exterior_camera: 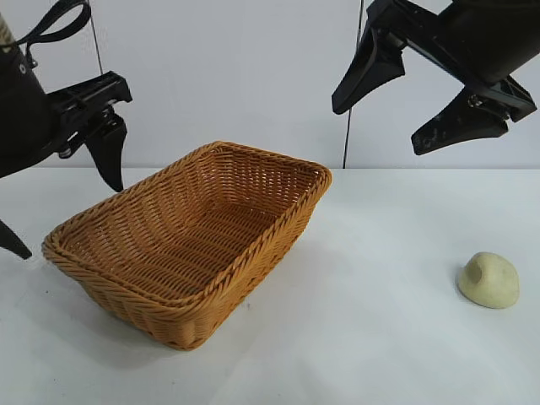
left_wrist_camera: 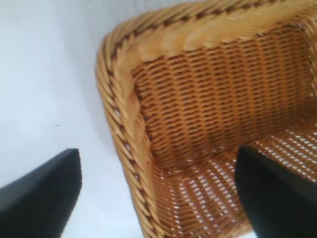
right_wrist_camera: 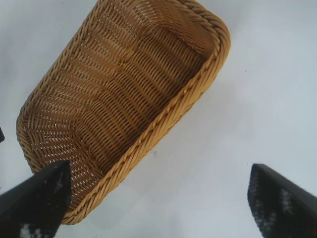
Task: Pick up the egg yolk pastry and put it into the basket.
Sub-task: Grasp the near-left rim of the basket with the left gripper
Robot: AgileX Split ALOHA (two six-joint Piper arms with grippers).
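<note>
The egg yolk pastry [exterior_camera: 488, 279], a pale yellow dome, lies on the white table at the right, well apart from the basket. The orange-brown wicker basket [exterior_camera: 253, 253] stands left of centre and holds nothing. My right gripper [exterior_camera: 377, 126] is open and empty, high above the table between basket and pastry. In the right wrist view the right gripper [right_wrist_camera: 158, 201] hangs over bare table beside the basket's rim [right_wrist_camera: 163, 124]; the pastry is out of that view. My left gripper [exterior_camera: 63, 202] is open and empty at the basket's left end, and in its own view it [left_wrist_camera: 158, 198] straddles the basket's rim [left_wrist_camera: 119, 99].
The white table [exterior_camera: 380, 337] runs from the basket to the pastry and on to the front edge. A pale wall stands behind, with a thin dark cable [exterior_camera: 348, 126] hanging down it.
</note>
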